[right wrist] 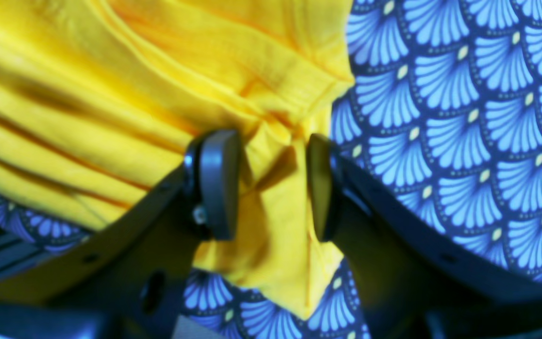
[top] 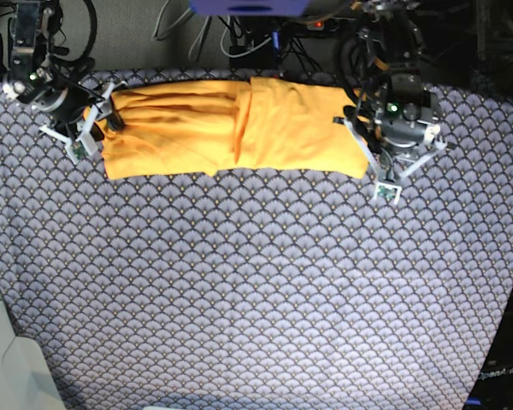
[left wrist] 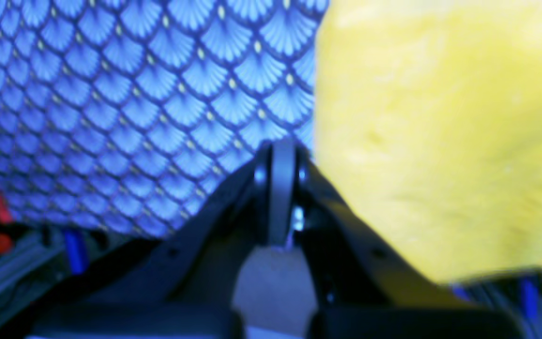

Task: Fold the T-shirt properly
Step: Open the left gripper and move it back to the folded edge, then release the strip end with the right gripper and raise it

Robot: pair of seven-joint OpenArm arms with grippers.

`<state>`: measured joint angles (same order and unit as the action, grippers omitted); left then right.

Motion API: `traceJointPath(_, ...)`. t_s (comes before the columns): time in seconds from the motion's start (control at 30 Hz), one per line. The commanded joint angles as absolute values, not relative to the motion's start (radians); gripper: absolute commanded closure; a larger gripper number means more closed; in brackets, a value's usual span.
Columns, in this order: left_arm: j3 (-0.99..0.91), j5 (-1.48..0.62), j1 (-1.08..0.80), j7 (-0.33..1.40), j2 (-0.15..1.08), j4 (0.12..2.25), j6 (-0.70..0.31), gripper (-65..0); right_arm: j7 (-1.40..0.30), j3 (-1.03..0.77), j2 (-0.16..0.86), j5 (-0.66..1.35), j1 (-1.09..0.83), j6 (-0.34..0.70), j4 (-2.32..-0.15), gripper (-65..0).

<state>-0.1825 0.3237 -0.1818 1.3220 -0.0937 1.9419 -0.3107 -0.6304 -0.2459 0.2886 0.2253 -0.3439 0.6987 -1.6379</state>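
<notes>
2 tools (top: pixel 353 115) (top: pixel 103 120) at T-shirt (top: pixel 231 128) ends

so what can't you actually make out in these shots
- Left wrist view: blurred; whether the shut left end effector pinches any of the T-shirt is unclear.
- Base view: the right end effector is too small to read its jaws; the shirt's tag isn't discernible.
- Right wrist view: the T-shirt runs off the frame's top and left edges.
</notes>
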Motion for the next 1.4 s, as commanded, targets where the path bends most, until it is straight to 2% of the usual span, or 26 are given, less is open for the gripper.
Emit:
traceJointPath(0.0, -0.18, 0.318, -0.171, 1.313, -0.099, 1.934, -0.311, 0.0, -0.625, -0.248, 0.302, 0.234, -0.338, 0.698, -1.652, -25.6)
traceJointPath(0.4, -0.183, 0.325, -0.154, 1.225, -0.093, 1.738, -0.309, 0.0, -0.616, -0.249, 0.312, 0.234, -0.331, 0.698, -1.659, -25.6)
traceJointPath(0.6, -0.183, 0.326, -0.156, 1.204, -0.093, 1.721, -0.309, 0.0, -0.631, -0.255, 0.332, 0.234, -0.332, 0.698, -1.784, -25.5)
traceJointPath(0.83, -0.183, 0.323, -0.157, 1.213, -0.093, 1.732, -0.311, 0.0, -0.789, -0.302, 0.338, 0.242, -0.321, 0.698, -1.862, -26.0)
traceJointPath(0.97, -0.183, 0.321, -0.16, 1.211, -0.093, 1.732, -0.311, 0.0, -0.834, -0.326, 0.295, 0.242, -0.32, 0.698, -1.871, -26.1)
traceJointPath(1.07, -0.183, 0.32, -0.16, 1.213, -0.094, 1.733, -0.311, 0.0, -0.866, -0.329, 0.272, 0.268, -0.32, 0.698, -1.871, -29.6)
traceJointPath(1.27, -0.183, 0.32, -0.16, 1.208, -0.099, 1.733, -0.311, 0.0, -0.943, -0.329, 0.274, 0.446, -0.295, 0.698, -1.857, -45.1)
traceJointPath(1.37, -0.183, 0.32, -0.159, 1.213, -0.099, 1.736, -0.311, 0.0, -0.961, -0.329, 0.274, 0.49, -0.268, 0.698, -1.819, -47.8)
